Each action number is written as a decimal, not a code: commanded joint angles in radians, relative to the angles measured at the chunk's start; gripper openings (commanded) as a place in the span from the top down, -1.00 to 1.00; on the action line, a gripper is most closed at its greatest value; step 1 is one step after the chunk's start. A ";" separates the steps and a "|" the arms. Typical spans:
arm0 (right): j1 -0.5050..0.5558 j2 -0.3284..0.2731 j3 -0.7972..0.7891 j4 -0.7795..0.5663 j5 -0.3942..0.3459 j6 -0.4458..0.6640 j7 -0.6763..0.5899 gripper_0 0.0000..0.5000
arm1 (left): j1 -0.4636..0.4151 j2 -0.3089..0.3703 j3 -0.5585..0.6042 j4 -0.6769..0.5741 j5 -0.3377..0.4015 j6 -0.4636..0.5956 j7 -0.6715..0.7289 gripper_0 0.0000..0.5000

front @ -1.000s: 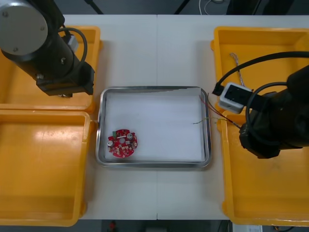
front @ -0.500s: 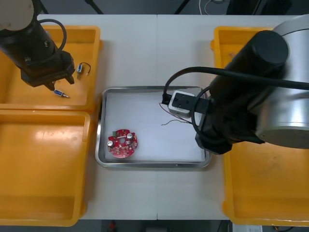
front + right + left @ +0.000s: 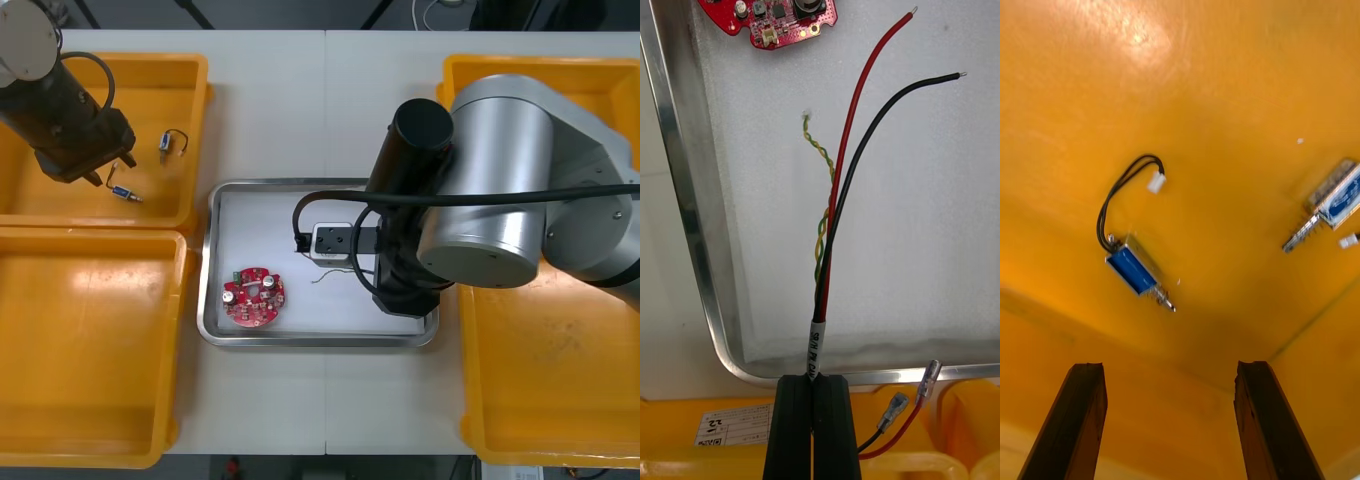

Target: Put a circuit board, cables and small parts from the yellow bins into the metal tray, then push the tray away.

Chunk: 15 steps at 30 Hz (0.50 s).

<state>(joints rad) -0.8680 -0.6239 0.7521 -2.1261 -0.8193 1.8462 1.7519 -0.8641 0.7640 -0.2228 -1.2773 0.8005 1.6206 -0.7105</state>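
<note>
right claw (image 3: 812,380) clamped on cables (image 3: 836,202) over metal tray (image 3: 681,180) | left claw (image 3: 1171,369) apart above small metal parts (image 3: 1133,268) in yellow bin (image 3: 1225,90)

tray (image 3: 320,185) left: open around circuit board (image 3: 253,297) | tray right: under right arm (image 3: 490,210) and held cables (image 3: 821,300), clearance unclear

Work surface: a light, matte table (image 3: 300,110) made of two panels that meet at a thin seam (image 3: 326,120) running from near edge to far edge. Beyond the far edge lies dark floor (image 3: 280,12), crossed by black slanting struts (image 3: 192,12) and a white cord (image 3: 452,3). Lighting even, shadows soft
</note>
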 commanded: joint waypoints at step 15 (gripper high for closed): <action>0.050 0.093 0.158 0.193 0.127 -0.262 0.067 1.00 | -0.042 0.005 -0.066 0.174 -0.015 -0.214 -0.021 -1.00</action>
<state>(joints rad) -0.8231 -0.5495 0.8651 -1.9302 -0.7226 1.5980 1.7799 -0.8641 0.7637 -0.2426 -1.1249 0.7905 1.4428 -0.7107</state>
